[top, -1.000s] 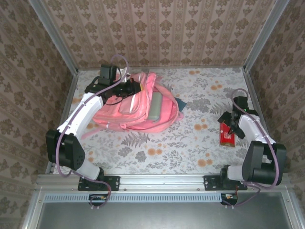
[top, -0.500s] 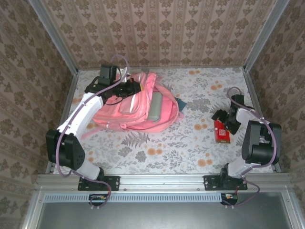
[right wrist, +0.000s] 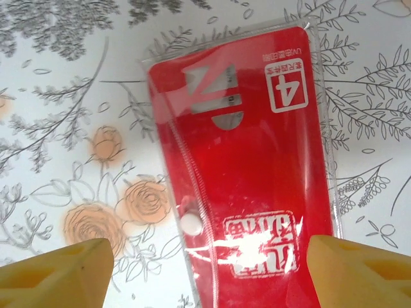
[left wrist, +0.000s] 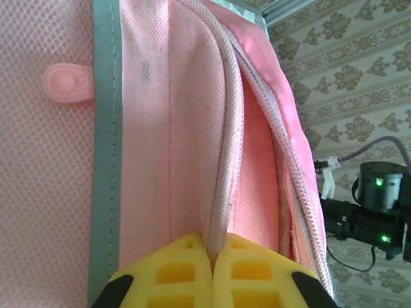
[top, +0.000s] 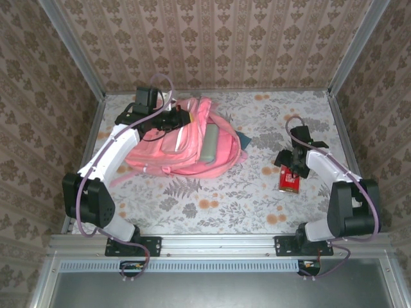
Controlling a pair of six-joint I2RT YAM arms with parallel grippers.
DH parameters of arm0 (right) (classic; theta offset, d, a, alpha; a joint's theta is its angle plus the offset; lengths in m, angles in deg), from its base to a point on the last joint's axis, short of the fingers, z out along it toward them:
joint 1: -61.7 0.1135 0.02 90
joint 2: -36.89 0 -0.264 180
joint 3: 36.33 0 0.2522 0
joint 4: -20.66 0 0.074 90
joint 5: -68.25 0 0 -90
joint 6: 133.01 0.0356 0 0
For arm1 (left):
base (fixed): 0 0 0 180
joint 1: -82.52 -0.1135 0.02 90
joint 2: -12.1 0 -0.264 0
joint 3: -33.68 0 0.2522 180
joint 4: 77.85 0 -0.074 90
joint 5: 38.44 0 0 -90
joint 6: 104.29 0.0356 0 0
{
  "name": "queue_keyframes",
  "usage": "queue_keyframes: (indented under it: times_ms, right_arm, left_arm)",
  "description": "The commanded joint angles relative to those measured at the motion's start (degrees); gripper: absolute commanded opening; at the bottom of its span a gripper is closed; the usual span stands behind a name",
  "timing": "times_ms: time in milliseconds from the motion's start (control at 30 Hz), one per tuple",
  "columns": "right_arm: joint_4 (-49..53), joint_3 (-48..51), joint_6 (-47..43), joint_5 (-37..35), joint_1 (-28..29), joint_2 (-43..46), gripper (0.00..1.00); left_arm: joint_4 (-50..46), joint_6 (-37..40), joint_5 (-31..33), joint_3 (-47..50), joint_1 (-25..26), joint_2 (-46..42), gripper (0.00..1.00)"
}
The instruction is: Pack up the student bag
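Note:
The student bag [top: 186, 147], pink, lies on its side at the back left of the flowered table. My left gripper [top: 172, 119] is at its top edge, and in the left wrist view the yellow fingers [left wrist: 173, 273] are shut on the pale piping [left wrist: 221, 179] of the bag's opening [left wrist: 257, 160]. A flat red packet in a clear sleeve [top: 290, 179] lies on the table at the right. My right gripper [top: 289, 167] hangs over it, open. In the right wrist view the packet [right wrist: 250, 147] lies between the two yellow fingertips [right wrist: 64, 266].
A grey oblong item [top: 209, 142] rests on the bag, and a dark teal corner [top: 243, 139] pokes out at its right side. Metal rails [top: 90, 141] and patterned walls bound the table. The right arm [left wrist: 379, 205] appears beyond the bag in the left wrist view.
My right gripper has swung left and away from the near edge, and the red packet has shifted left with it. Its jaws have narrowed. The left arm has not moved.

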Motion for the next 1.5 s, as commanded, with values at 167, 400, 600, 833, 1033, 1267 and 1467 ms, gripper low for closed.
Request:
queue_keyframes:
  times_ms: [167, 400, 600, 833, 1033, 1267, 1467]
  right_arm:
    - [-0.31, 2.3, 1.69, 0.61, 3.15, -2.07, 0.49]
    - [-1.35, 2.78, 2.28, 1.05, 3.95, -5.63, 0.41]
    - [-2.33, 3.41, 2.69, 2.45, 4.03, -7.83, 0.24]
    - [-0.6, 2.79, 3.45, 1.54, 4.48, -3.71, 0.1]
    - [1.22, 0.88, 3.59, 1.56, 4.87, 0.91, 0.0]
    - [2.15, -0.29, 4.23, 1.75, 5.71, 4.4, 0.0]
    - [2.52, 1.0, 4.24, -0.31, 5.53, 2.74, 0.31]
  left_arm:
    - [4.38, 0.44, -3.6, -1.97, -0.1, -0.04, 0.0]
    - [3.86, 0.79, -3.16, -1.35, -0.19, -0.86, 0.0]
    - [4.07, 0.71, -3.21, -1.31, -0.12, -0.86, 0.0]
    - [3.74, 0.71, -3.18, -1.44, -0.08, -1.0, 0.0]
    - [3.98, 0.55, -3.18, -1.7, -0.06, -1.0, 0.0]
    - [3.86, 0.47, -3.29, -1.7, -0.06, -1.17, 0.0]
    - [3.85, 0.6, -3.25, -1.45, -0.07, -1.45, 0.0]
